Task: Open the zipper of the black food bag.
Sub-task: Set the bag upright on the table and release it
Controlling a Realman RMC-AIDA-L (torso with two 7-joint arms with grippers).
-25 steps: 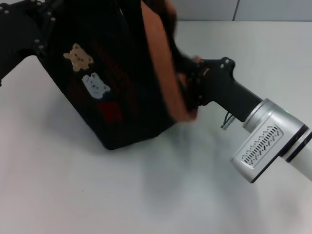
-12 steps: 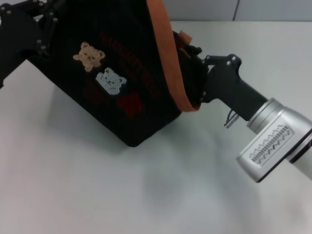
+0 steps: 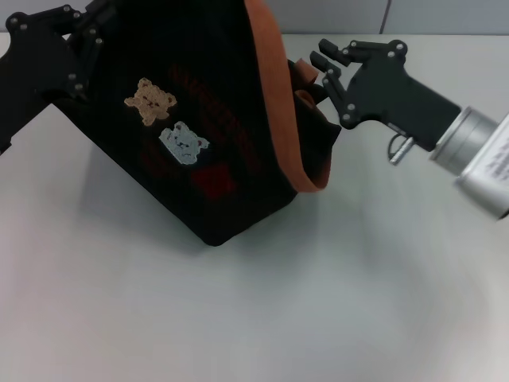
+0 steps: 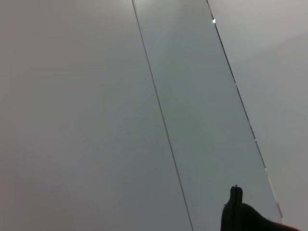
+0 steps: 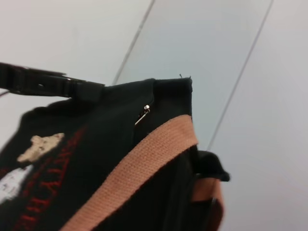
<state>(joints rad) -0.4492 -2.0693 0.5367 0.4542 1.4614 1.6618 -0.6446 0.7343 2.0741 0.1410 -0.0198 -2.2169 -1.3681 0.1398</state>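
- The black food bag [image 3: 199, 119] is tilted, one lower corner resting on the white surface [image 3: 238, 318]; its inside is not visible.
- The left claw [image 3: 83, 44] is at the bag's upper left edge; whether it grips cannot be told.
- The right claw [image 3: 328, 72] sits just beside the bag's right end, fingers [image 3: 322, 60] nearly closed, near the orange-brown handle [image 3: 278, 111].
- A small silver pull [image 5: 143, 114] hangs near the bag's top corner.

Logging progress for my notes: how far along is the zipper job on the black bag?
Early stage. The black food bag sits tilted, the left gripper against its far corner. The right gripper, jaws nearly closed, hangs beside the orange handles. Whether any zipper is open can't be told; the silver pull is untouched.
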